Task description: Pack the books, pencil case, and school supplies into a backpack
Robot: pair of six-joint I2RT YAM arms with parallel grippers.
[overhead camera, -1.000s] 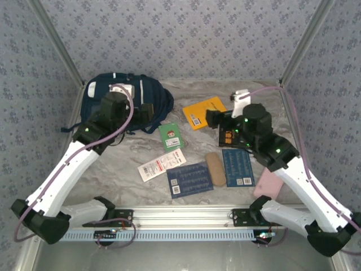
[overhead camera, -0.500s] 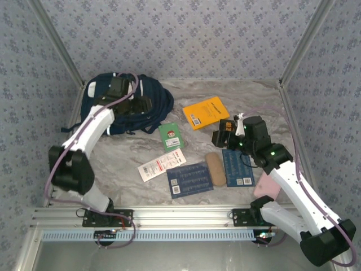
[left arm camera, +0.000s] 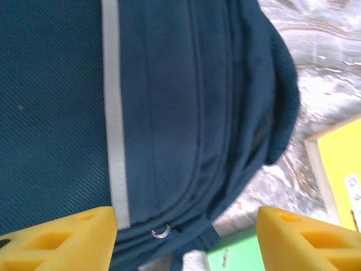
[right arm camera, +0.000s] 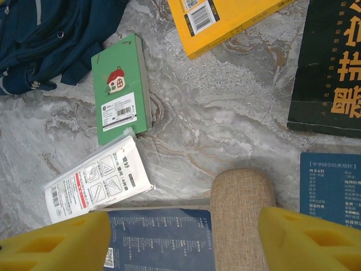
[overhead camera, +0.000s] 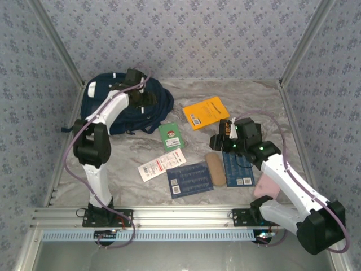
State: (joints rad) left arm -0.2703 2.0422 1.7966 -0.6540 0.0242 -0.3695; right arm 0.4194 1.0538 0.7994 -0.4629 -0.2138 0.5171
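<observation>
The navy backpack [overhead camera: 115, 107] lies at the back left, and my left gripper [overhead camera: 145, 100] hovers open over its right side. In the left wrist view its yellow fingers [left arm camera: 56, 237] straddle backpack fabric [left arm camera: 186, 113] and a small zipper ring [left arm camera: 161, 231], gripping nothing. My right gripper [overhead camera: 221, 141] is open above the tan pencil case [right arm camera: 242, 214] and a dark blue book [right arm camera: 161, 237]. A second blue book [right arm camera: 333, 186], the black book [right arm camera: 333, 68], the orange book [overhead camera: 206, 112], the green pack [overhead camera: 170, 135] and the white packet [overhead camera: 162, 165] lie flat on the table.
A pink object [overhead camera: 266, 183] lies at the right, partly under the right arm. Patterned walls with metal posts enclose the marble tabletop [overhead camera: 248, 96]. A metal rail [overhead camera: 180, 217] runs along the near edge.
The left arm has reached further back over the backpack. The right gripper has come lower.
</observation>
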